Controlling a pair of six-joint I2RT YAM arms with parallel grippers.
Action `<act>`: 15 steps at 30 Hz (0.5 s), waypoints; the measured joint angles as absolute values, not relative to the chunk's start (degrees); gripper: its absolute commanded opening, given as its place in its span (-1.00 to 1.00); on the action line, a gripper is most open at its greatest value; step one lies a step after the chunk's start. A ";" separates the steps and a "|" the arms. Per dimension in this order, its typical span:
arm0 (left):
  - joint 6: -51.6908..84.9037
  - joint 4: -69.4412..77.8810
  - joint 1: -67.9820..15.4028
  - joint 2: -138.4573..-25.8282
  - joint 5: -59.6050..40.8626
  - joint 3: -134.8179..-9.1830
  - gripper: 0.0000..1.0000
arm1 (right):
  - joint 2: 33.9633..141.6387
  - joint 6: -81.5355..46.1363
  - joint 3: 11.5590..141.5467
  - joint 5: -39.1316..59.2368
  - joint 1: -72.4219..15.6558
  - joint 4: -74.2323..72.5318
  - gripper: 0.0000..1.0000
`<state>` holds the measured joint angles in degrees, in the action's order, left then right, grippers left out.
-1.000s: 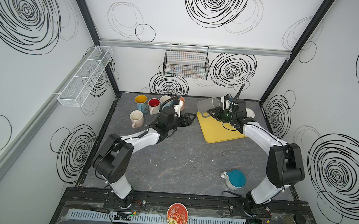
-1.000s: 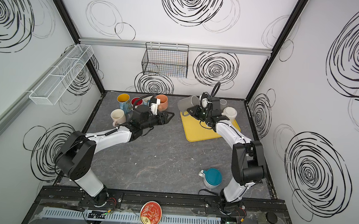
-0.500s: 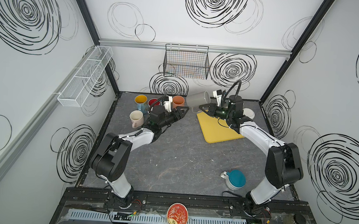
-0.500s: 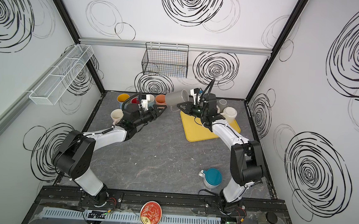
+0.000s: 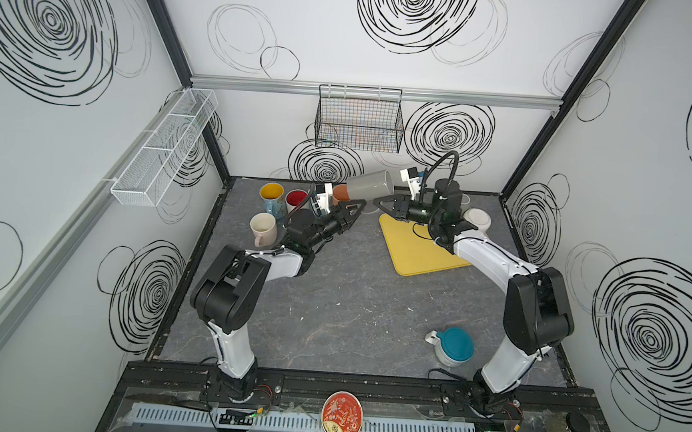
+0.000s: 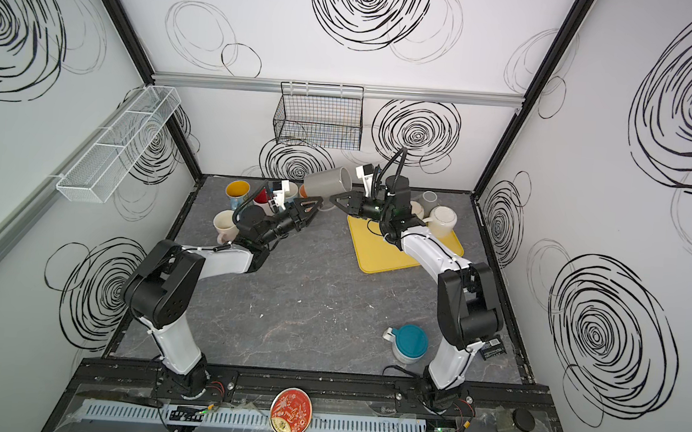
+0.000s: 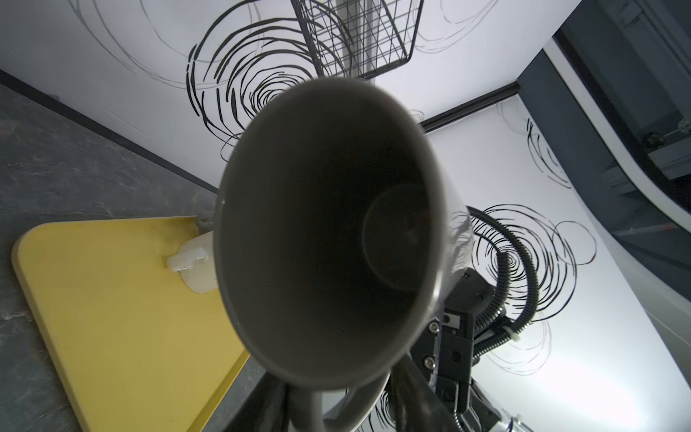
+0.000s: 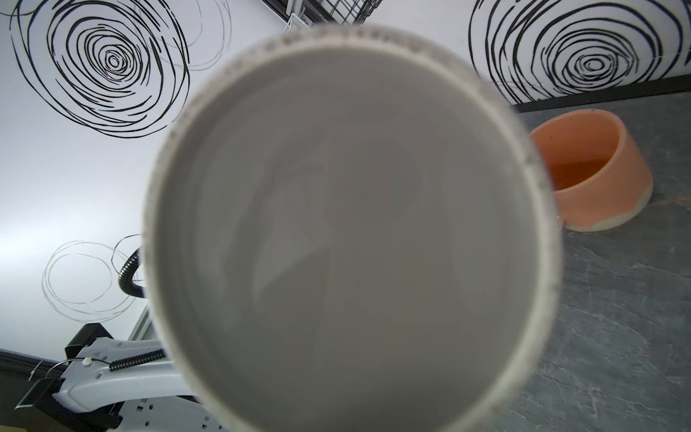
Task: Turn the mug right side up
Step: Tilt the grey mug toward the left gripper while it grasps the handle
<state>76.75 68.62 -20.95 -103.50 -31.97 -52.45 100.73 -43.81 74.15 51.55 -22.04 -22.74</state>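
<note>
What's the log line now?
gray mug: midair, on its side | right gripper: shut on mug | left gripper: beside mug | upright: no

Over the far middle of the worktop [image 5: 329, 307] the mug [image 5: 369, 187] lies sideways between the left tool [image 5: 353, 210] and the right tool [image 5: 381, 205]. A mat [image 5: 421, 251] lies right of it, other mugs [image 5: 272, 197] far left, a lidded cup [image 5: 454, 345] near right.

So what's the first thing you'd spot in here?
You'd spot the grey mug first: it is up in the air on its side at the back, between the left tool and the right tool. Next comes the bright yellow tray, lying on the table at the back right. A teal-topped mug stands alone near the front right.
</note>
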 measured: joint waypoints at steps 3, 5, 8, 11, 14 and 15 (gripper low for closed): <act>78.78 71.55 -20.95 -104.09 -32.36 -52.56 -0.13 | 101.14 -45.34 74.19 52.73 -22.04 -25.06 -1.00; 80.27 73.56 -20.95 -104.68 -32.69 -52.82 -0.23 | 101.27 -46.11 74.26 53.28 -22.06 -26.26 -1.00; 81.82 75.40 -20.95 -105.23 -33.17 -52.95 -0.39 | 101.49 -46.78 74.54 53.98 -22.06 -27.51 -1.00; 82.59 75.77 -20.93 -105.36 -33.50 -53.10 -0.55 | 102.04 -47.40 75.24 54.43 -22.06 -28.34 -1.00; 83.00 75.77 -20.88 -105.38 -33.71 -53.25 -0.68 | 102.32 -47.83 75.77 55.00 -22.06 -28.71 -1.00; 83.02 75.83 -20.86 -105.38 -33.74 -53.28 -0.72 | 102.43 -47.88 76.03 55.13 -22.06 -28.71 -1.00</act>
